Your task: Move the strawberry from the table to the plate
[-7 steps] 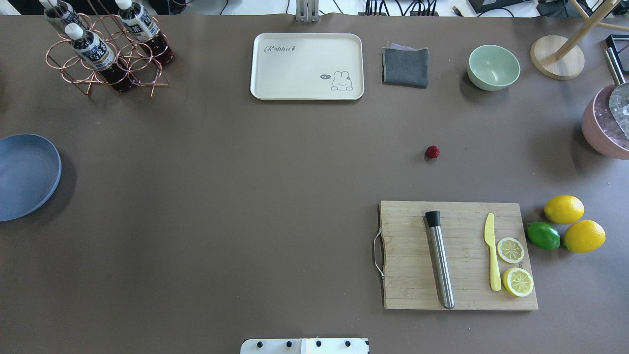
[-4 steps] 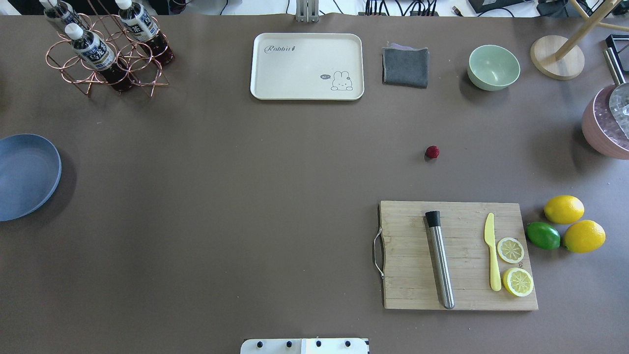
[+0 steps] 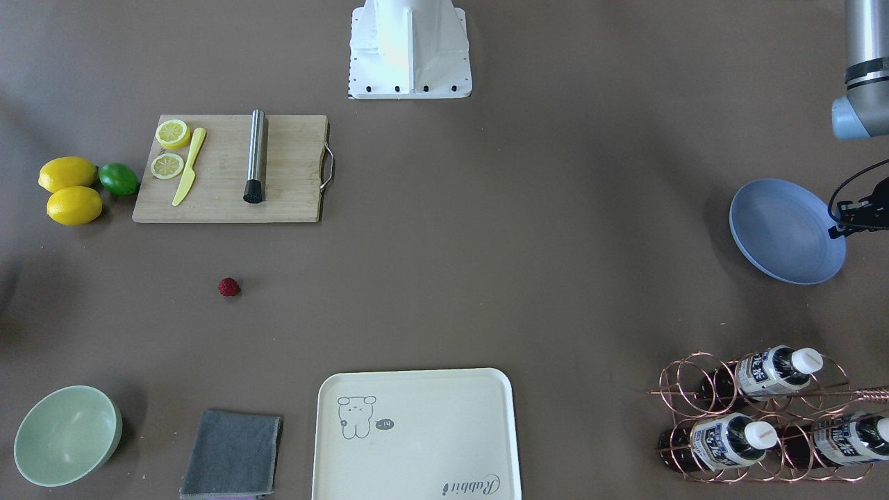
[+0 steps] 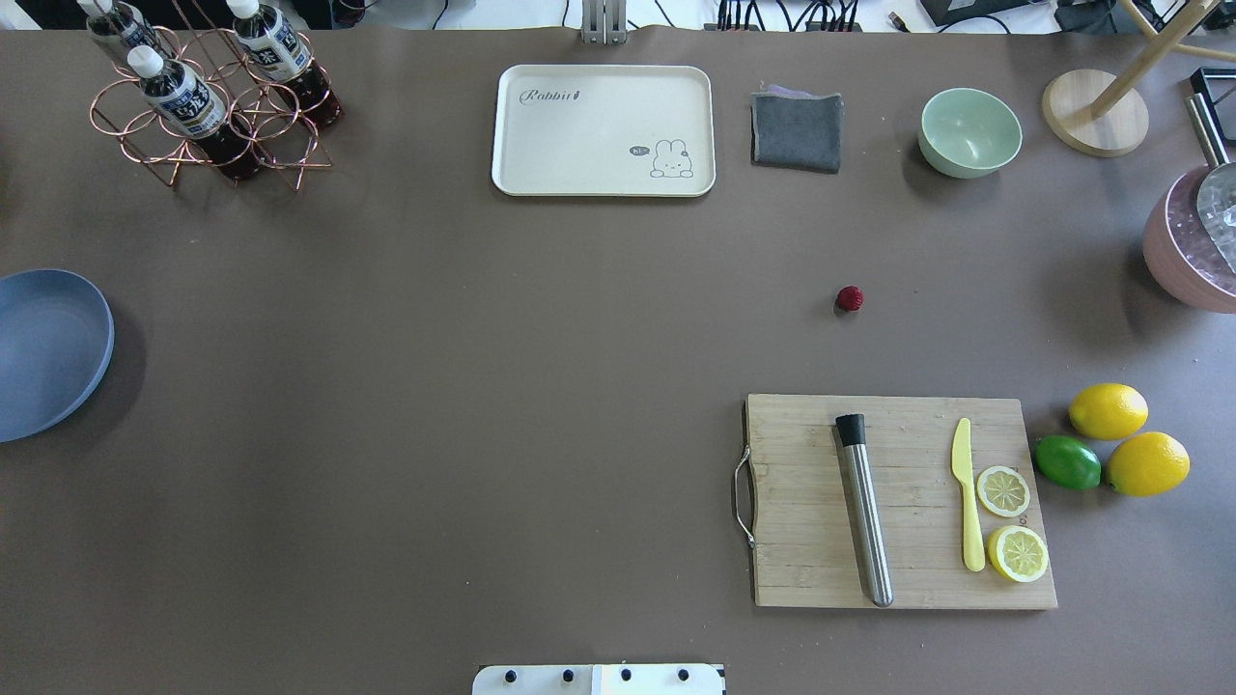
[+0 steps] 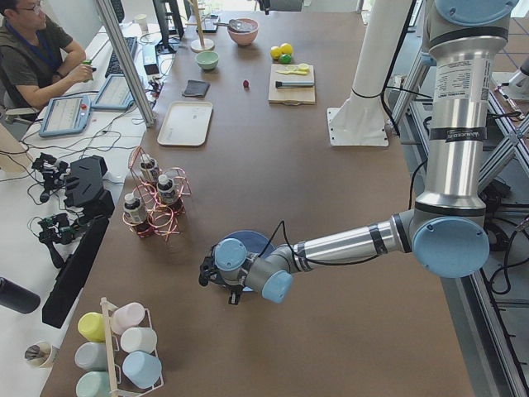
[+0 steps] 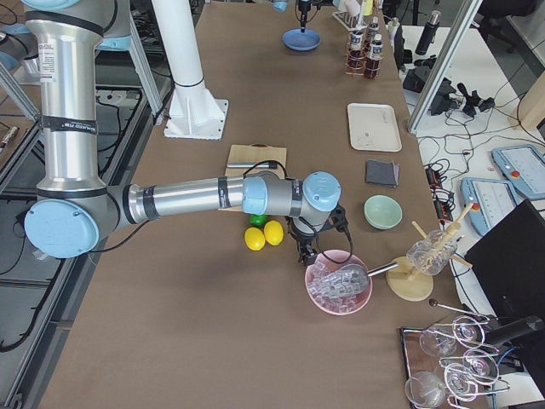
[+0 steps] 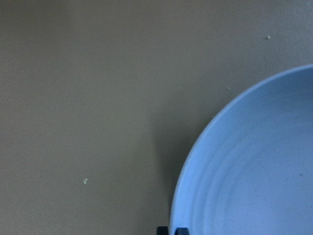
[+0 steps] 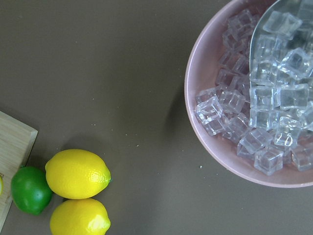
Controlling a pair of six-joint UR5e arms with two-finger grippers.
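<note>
The strawberry lies alone on the table, a tiny dark-red berry right of centre, beyond the cutting board. The blue plate sits at the table's far left edge. My left gripper hangs low at the plate's outer rim. In the left wrist view only its dark tips show at the plate edge, and they are nearly shut. My right gripper hovers between the lemons and the pink ice bowl, far from the strawberry; I cannot tell its state.
A wooden cutting board holds a steel muddler, a yellow knife and lemon slices. Lemons and a lime lie to its right. A cream tray, grey cloth, green bowl, ice bowl and bottle rack line the edges.
The plate has shifted slightly toward the table's left edge in the overhead view. The strawberry has stayed where it was.
</note>
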